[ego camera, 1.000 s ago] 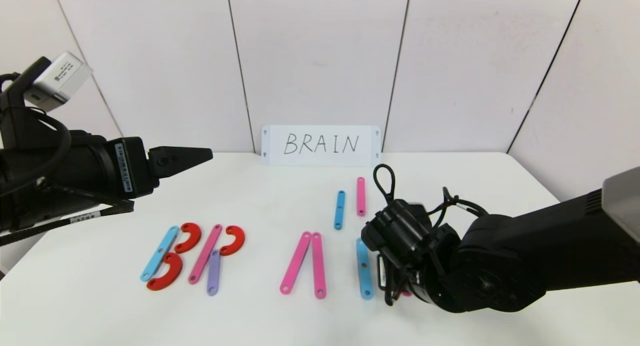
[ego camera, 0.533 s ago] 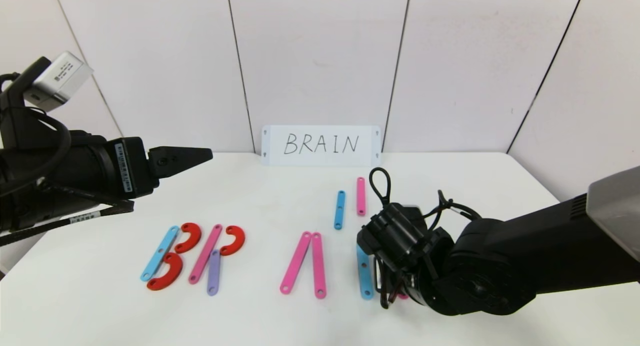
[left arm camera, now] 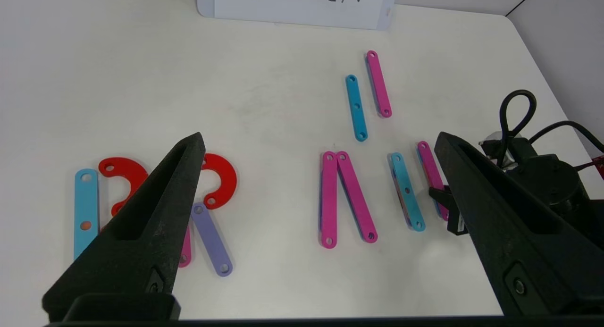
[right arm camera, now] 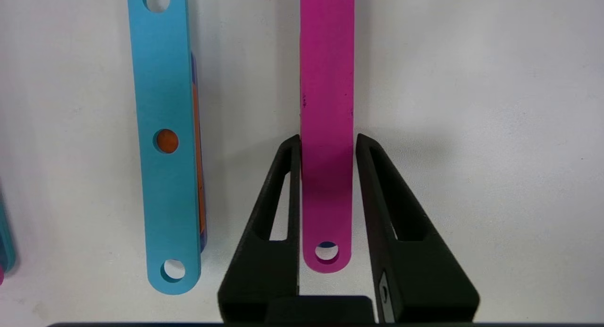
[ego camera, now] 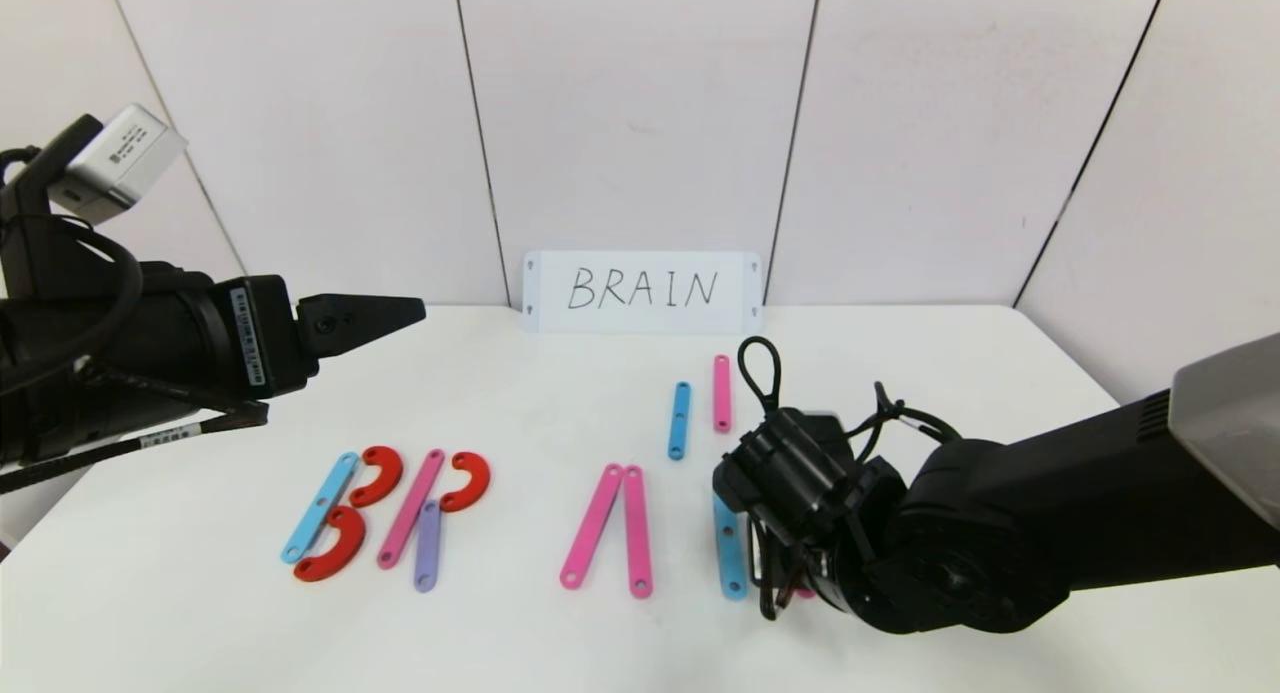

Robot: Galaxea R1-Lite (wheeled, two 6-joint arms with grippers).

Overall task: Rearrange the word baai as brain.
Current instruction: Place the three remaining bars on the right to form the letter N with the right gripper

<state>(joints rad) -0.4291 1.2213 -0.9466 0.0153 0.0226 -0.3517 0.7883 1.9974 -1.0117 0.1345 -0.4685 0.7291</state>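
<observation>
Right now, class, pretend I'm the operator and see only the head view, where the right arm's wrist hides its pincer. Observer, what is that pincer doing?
Observer: The right wrist view shows the right pincer opening around a pink strip, letting go of both long edges near its end hole.
Operator: Anything odd about the blue strip beside it?
Observer: Yes, an orange piece lies under the blue strip, showing through its middle hole.
Operator: And the left pincer?
Observer: The left pincer is open and empty, above the table.
</observation>
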